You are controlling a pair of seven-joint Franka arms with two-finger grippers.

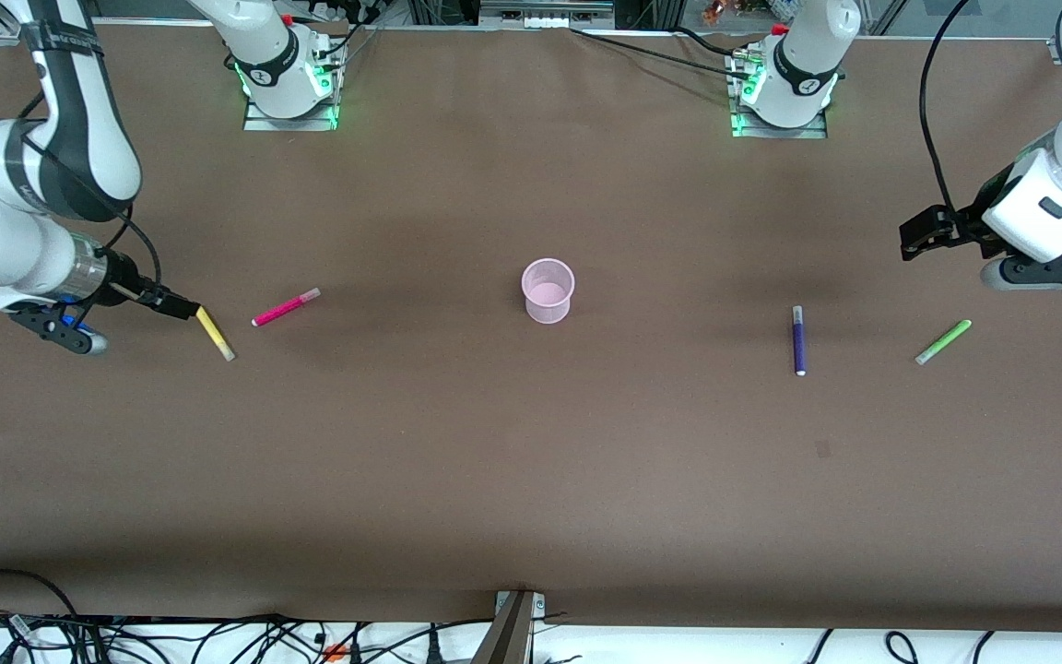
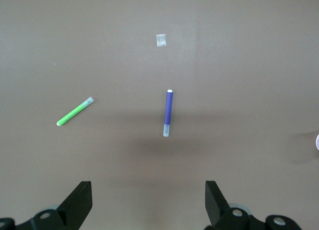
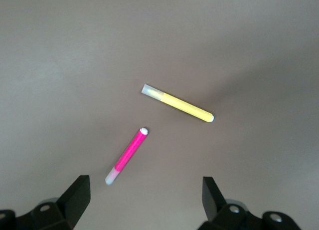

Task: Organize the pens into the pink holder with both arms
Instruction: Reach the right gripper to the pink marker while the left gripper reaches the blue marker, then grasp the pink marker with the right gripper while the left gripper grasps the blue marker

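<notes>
The pink cup (image 1: 548,290) stands upright at the centre of the frame on the brown surface (image 1: 531,461). Toward the right arm's end lie the magenta pen (image 1: 286,307) and yellow pen (image 1: 215,334) (both flat); the right claw (image 3: 144,192) hangs over them, fingers apart. At mid-right lie the purple pen (image 1: 798,340) and green pen (image 1: 943,342), with the left claw (image 2: 148,197) over them, also spread.

Left gripper (image 2: 148,202) hangs above the brown table (image 2: 249,65), fingers (image 2: 79,202) spread wide, nothing between them. Dark purple pen (image 2: 168,113) and light green pen (image 2: 75,111) lie flat, well apart. Small pale square patch (image 2: 161,40) near the purple pen's tip.
</notes>
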